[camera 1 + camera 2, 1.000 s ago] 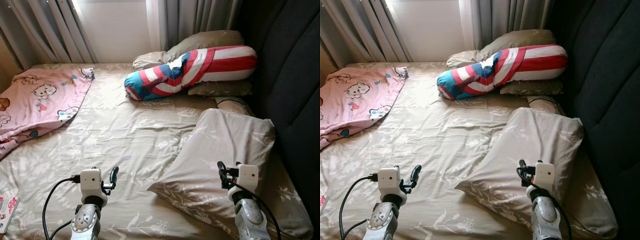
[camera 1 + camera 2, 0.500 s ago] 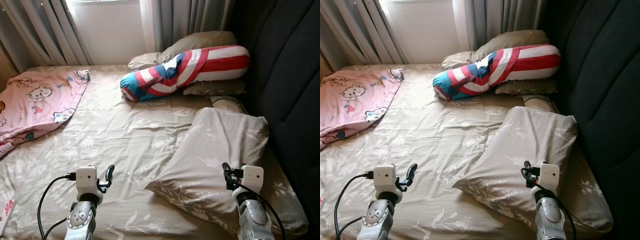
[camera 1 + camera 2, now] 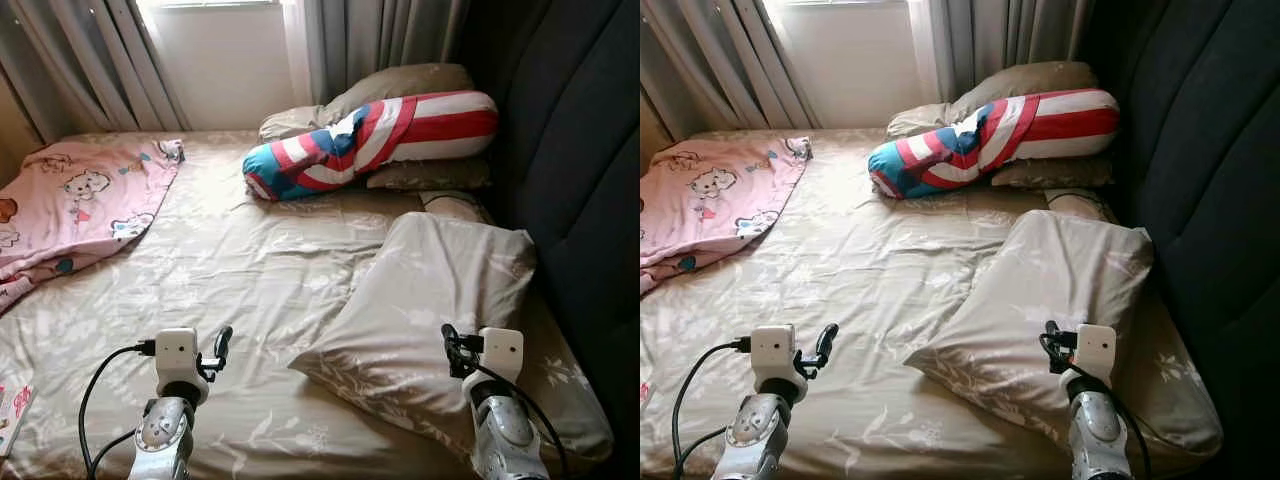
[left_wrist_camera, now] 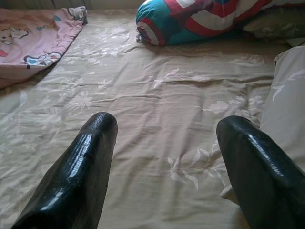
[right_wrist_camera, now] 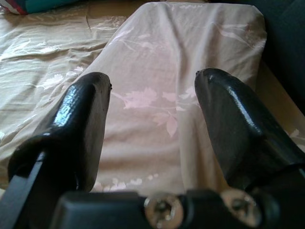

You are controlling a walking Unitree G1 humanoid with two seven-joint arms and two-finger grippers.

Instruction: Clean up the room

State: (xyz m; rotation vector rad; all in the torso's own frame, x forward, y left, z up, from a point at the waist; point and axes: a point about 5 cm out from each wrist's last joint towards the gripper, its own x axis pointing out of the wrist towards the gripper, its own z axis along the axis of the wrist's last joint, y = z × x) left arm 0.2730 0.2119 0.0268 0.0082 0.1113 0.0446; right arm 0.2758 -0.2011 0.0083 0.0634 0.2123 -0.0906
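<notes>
Wide bed under beige leaf-print sheet [image 3: 230, 270]. Large beige floral pillow [image 3: 440, 300] lying askew on right half, near dark padded headboard [image 3: 590, 170]. Red, white and blue striped bolster [image 3: 370, 140] across far end, resting on two more beige pillows [image 3: 400, 85]. Pink cartoon-print blanket [image 3: 80, 205] bunched at far left. Left gripper [image 4: 164, 157] poised over bare sheet, jaws apart, empty. Right gripper [image 5: 152, 124] poised just above the floral pillow, jaws apart, empty.
</notes>
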